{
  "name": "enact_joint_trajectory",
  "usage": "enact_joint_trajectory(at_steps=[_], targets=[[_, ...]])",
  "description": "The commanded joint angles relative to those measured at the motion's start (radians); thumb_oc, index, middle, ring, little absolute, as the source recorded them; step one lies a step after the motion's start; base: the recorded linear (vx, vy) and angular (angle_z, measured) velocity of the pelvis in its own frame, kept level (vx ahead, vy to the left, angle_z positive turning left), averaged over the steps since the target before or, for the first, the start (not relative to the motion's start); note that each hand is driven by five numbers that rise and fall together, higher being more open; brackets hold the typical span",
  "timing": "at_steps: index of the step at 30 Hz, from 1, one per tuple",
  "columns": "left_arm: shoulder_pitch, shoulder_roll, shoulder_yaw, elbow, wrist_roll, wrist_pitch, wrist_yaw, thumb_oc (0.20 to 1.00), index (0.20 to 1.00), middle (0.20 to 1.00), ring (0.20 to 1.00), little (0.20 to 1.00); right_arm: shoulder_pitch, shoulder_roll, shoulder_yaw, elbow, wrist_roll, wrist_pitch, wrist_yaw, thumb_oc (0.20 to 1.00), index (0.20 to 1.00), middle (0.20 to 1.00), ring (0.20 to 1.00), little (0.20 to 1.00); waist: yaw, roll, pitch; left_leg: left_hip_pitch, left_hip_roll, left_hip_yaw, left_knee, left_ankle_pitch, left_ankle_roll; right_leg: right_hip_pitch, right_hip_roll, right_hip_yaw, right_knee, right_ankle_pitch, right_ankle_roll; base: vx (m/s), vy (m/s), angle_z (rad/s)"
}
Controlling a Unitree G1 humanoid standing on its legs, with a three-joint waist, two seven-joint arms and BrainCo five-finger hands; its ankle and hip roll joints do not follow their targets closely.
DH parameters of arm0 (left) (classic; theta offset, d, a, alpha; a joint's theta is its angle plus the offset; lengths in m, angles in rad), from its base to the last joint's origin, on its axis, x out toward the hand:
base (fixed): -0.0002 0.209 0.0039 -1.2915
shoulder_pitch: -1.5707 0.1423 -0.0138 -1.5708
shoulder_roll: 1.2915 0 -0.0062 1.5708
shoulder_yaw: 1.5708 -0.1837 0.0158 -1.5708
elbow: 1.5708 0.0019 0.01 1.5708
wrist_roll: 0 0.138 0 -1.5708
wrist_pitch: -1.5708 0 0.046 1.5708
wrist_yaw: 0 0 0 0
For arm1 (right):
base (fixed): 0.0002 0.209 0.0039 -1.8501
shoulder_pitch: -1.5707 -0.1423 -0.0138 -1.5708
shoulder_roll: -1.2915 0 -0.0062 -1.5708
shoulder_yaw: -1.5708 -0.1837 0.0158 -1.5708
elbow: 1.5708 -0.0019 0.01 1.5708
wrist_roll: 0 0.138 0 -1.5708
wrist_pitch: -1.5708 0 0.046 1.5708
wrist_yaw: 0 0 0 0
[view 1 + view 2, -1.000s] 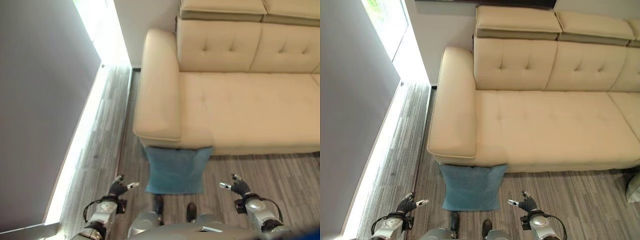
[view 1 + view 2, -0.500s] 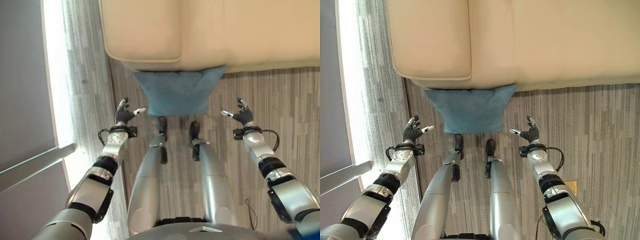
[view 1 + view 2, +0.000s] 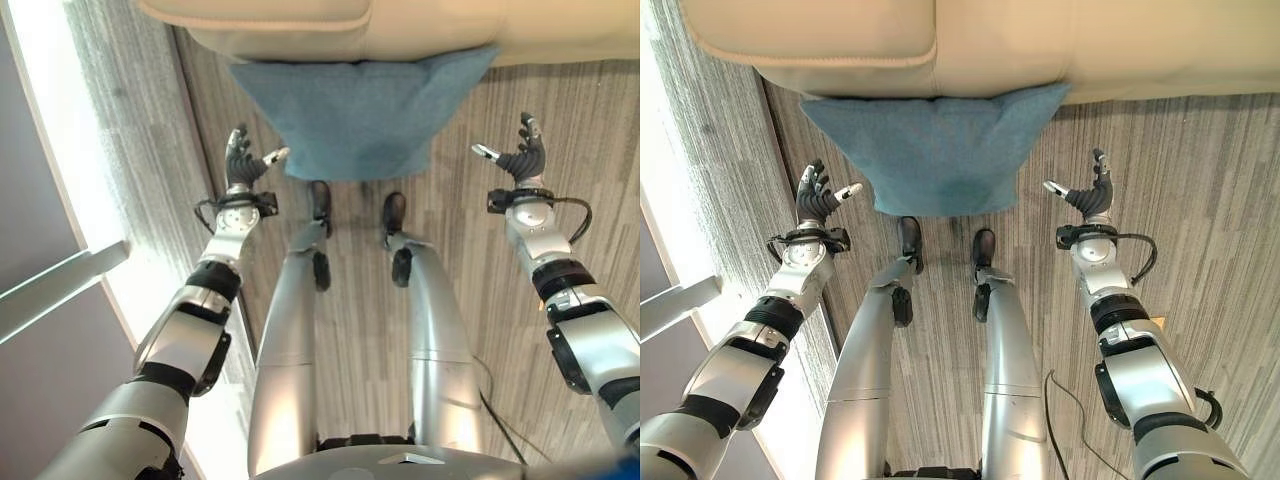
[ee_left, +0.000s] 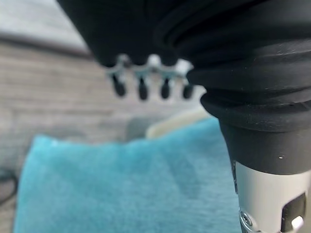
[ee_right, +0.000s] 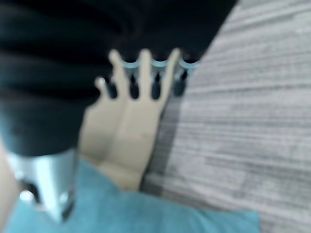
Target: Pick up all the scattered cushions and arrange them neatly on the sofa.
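Blue cushion (image 3: 360,110) stands on the wood-look floor (image 3: 600,110), between the two hands and a bit ahead of them. Its top edge leans against the front of the beige sofa (image 3: 940,45).

Left hand (image 3: 240,162): held above the floor, just beside the cushion's left edge, not touching it. Fingers relaxed and spread, thumb sticking out toward the cushion. Nothing in it. The left wrist view shows its dark fingertips (image 4: 141,90) in a loose row with gaps between them, the cushion (image 4: 121,189) past and below them, with a strip of the sofa (image 4: 170,124) behind.

Right hand (image 3: 1090,195): mirror pose on the other side, near the cushion's right corner with a clear strip of floor between them. Fingers up and apart, thumb pointing inward at the cushion. Holds nothing. The right wrist view is soft, but the fingertips (image 5: 155,90) look uncurled, with the sofa (image 5: 126,136) and a corner of the cushion (image 5: 146,213) beyond them.

Both palms face each other across the cushion. The cushion sits closer to the left hand than to the right.

A bright light strip (image 3: 60,150) runs along the floor outboard of the left hand, next to a grey wall (image 3: 30,380).
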Motion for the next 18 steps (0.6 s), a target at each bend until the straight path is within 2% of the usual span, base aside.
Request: enact_joint_trajectory(at_steps=[1,8,12,18], targets=[[0.061,0.026,-0.012,0.007,-0.03,-0.034,0.025,1.0,1.0,1.0,1.0,1.0,0.078,-0.038,0.006,-0.035,0.048,-0.046,-0.038,1.0,1.0,1.0,1.0,1.0,-0.009,0.026,-0.127,0.011,0.047,-0.034,0.033,-0.08,-0.061,-0.004,-0.049,0.062,-0.069,0.077,0.127,0.0,0.0,0.0],[-0.044,0.054,-0.026,0.045,-0.091,-0.035,0.023,1.0,1.0,1.0,1.0,1.0,-0.024,-0.045,0.047,-0.058,0.074,-0.053,-0.025,1.0,1.0,1.0,1.0,1.0,-0.026,0.021,-0.114,-0.073,0.045,-0.022,0.045,-0.086,-0.048,-0.103,-0.039,0.078,-0.051,0.078,0.134,0.02,0.004,-0.02],[-0.138,0.069,-0.074,0.063,-0.101,-0.031,0.014,1.0,1.0,1.0,1.0,1.0,-0.124,-0.039,0.11,-0.019,0.067,-0.045,-0.018,1.0,1.0,1.0,1.0,1.0,-0.031,0.023,-0.112,-0.105,0.045,-0.015,0.038,-0.083,-0.041,-0.138,-0.029,0.082,-0.058,0.087,0.14,0.02,-0.007,-0.02],[-0.227,0.041,-0.115,0.048,-0.103,-0.039,0.024,1.0,1.0,1.0,1.0,1.0,-0.217,-0.01,0.155,-0.012,0.076,-0.05,-0.014,1.0,1.0,1.0,1.0,1.0,-0.03,0.034,-0.109,-0.127,0.043,-0.018,0.018,-0.073,-0.04,-0.163,-0.025,0.077,-0.062,0.087,0.143,0.0,-0.005,0.0]])
